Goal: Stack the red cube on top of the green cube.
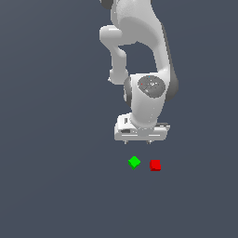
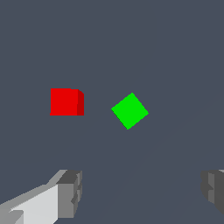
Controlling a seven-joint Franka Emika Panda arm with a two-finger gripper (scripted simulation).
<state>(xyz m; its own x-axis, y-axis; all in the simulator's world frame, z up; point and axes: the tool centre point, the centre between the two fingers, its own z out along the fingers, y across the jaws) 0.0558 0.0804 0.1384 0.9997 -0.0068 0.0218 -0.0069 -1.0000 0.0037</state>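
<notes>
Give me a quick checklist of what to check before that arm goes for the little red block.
1. Pincer open and empty: ok, fingers spread wide apart.
2. Red cube free to grab: ok, nothing on it.
3. Gap between the red cube and the green cube: ok, apart, side by side.
4. Green cube's top bare: ok.
5. Pincer centred over the red cube: not ok, wrist view shows it off to one side.

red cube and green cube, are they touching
Apart. The wrist view shows bare floor between the red cube and the green cube, and the exterior view shows the same gap between them.
</notes>
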